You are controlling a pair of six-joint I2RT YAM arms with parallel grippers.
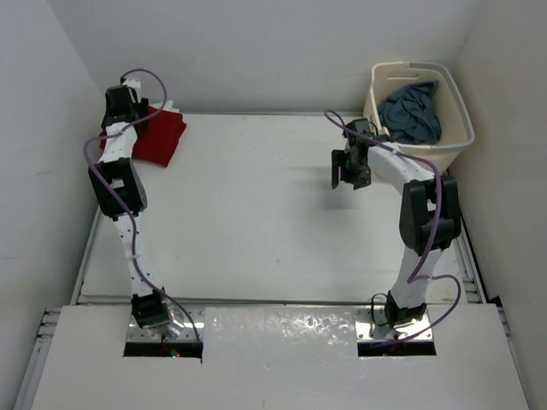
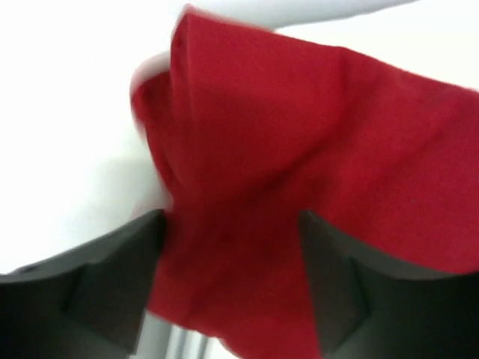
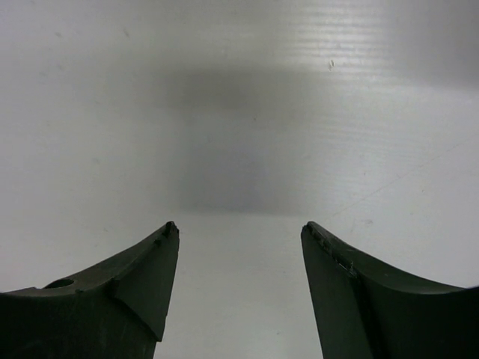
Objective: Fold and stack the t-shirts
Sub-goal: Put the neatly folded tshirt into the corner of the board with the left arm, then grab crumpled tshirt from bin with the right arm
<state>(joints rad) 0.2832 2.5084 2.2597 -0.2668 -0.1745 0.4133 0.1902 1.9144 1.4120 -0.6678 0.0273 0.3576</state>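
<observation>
The left jaws stand spread, one dark prong on each side of the left wrist view, with red cloth filling the gap between them and running on beyond. The cloth comes close against the inner edge of the left prong. The picture is too blurred to show whether it touches, and nothing is pinched. The right jaws are spread as well, hanging over bare white bench [image 1: 256, 213] with nothing between them but a soft shadow.

The red t-shirt [image 1: 161, 137] lies at the far left corner of the bench, close to the left wall. From above it reads as a compact folded bundle, roughly rectangular, with straight edges on its near and right sides. The left arm's wrist sits over its far left part and hides that end. Close up, the cloth is a bright, even red. A long crease runs down from its upper edge, darker folds gather towards the prongs, and the left edge is rounded against the white surface.

The slate blue-grey t-shirt [image 1: 412, 113] is not folded. It lies crumpled in a loose heap inside the cream laundry basket [image 1: 459, 130], with wrinkles and a twisted part showing near the top. The basket stands at the far right corner. The right arm's wrist hovers just to its left, clear of the rim, and well apart from the red bundle across the bench.
</observation>
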